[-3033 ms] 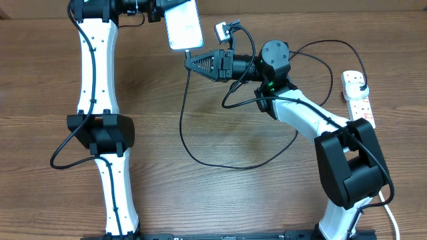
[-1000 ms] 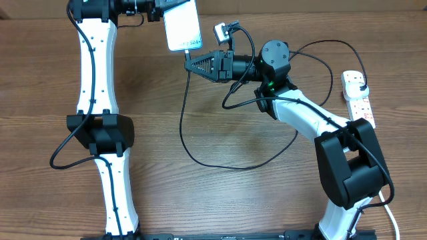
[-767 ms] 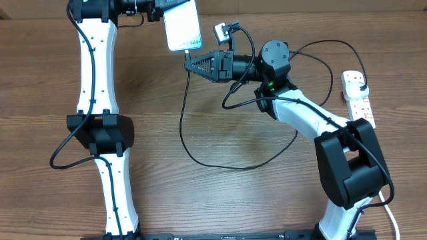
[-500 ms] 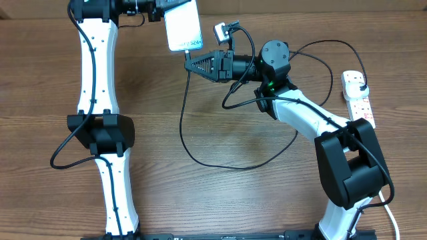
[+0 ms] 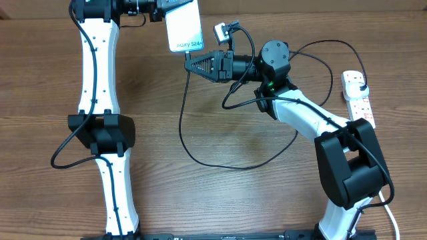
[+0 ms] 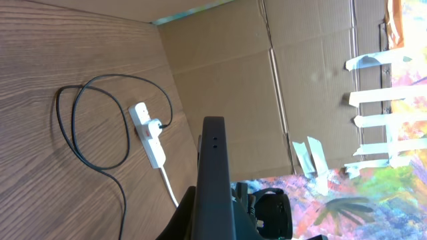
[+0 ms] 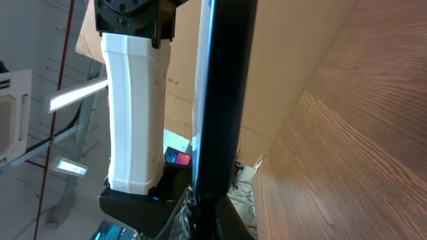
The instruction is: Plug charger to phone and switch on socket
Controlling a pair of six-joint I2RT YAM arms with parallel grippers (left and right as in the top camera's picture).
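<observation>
- The phone [image 5: 183, 25] is held off the worktop [image 5: 233, 200] at the top centre of the overhead frame, screen up, with small text near its lower end.
- The left pincer [image 5: 160, 8] is clamped on the upper left part of the phone. In the left wrist view the phone [image 6: 213, 173] is seen edge-on, rising from between the fingers.
- The right pincer [image 5: 189, 63] is closed narrowly on the end of the charger cable [image 5: 181, 127], just below the phone's lower edge.
- Whether the connector is seated in the phone cannot be told. In the right wrist view the dark phone edge [image 7: 223, 100] is seen close up.
- From the right pincer the cable is draped down in a loop across the middle of the worktop and back up to the right.
- The power strip [image 5: 358, 100] is laid at the right edge of the frame, with the white plug [image 5: 361, 85] pushed into its upper end.
- The state of its switches cannot be told.
</observation>
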